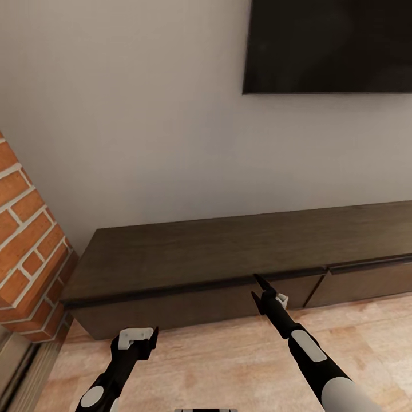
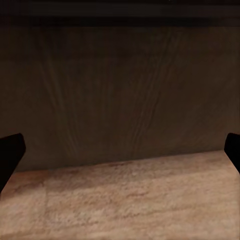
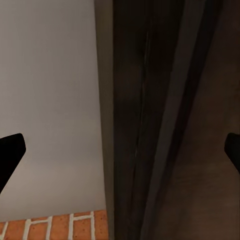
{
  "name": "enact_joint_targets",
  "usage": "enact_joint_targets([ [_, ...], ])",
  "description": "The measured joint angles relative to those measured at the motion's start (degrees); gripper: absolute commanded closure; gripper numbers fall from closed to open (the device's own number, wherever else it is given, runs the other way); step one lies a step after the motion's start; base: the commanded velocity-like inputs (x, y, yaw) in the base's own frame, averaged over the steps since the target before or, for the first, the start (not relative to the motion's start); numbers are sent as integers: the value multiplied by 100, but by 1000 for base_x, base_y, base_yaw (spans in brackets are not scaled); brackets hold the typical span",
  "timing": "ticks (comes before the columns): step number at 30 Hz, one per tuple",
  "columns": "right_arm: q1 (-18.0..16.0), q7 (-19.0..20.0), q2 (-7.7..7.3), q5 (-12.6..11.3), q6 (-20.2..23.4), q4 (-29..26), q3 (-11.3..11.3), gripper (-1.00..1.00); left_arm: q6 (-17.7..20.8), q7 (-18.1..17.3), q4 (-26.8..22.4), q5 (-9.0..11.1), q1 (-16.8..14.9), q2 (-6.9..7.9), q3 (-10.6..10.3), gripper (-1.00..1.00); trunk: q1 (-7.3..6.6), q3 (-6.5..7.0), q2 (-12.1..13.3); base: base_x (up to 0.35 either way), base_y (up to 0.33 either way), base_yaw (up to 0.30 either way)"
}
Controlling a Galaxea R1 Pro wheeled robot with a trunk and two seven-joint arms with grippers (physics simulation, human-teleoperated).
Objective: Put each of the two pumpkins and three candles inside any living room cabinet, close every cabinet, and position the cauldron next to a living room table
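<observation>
the jaws of the right gripper [image 1: 258,284] in the head view reach up to the thin black top edge of the cabinet [image 1: 229,252], with the dark tips touching or just short of that lip near the seam between two fronts; from this angle i cannot tell how far apart they stand. the placing reads as a set-up for hooking the lip and drawing a front out, or for checking that it is pushed home, since both fronts look flush and closed. the left gripper [image 1: 142,339] hangs low over the wood floor [image 1: 229,366], short of the cabinet front and well off to the side of the right one, apparently parked out of the way. a black tv [image 1: 332,46] hangs on the wall beyond the jaws, and a brick column [image 1: 28,240] stands past the cabinet's end on the left arm's side. in the left wrist view the fingertips [image 2: 10,155] sit at opposite edges of the picture, so those jaws are spread wide and hold nothing; the cabinet front [image 2: 120,85] lies straight ahead, apart from them, with floor between. in the right wrist view the fingertips [image 3: 10,155] are likewise spread wide and empty, and the cabinet's top edge [image 3: 135,120] runs between them, close ahead.
</observation>
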Motion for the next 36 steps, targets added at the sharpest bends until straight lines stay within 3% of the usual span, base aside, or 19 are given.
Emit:
enact_joint_targets([
  [21, 0, -1, 0, 1, 0, 12, 0, -100, 5, 4, -13, 1, 0, 0, -1, -100, 0, 0, 0, 30, 0, 0],
  [36, 0, 30, 0, 1, 0, 12, -2, -100, 6, -3, -27, 1, 0, 2, -7, -100, 39, -332, -20, 0, 0, 0],
])
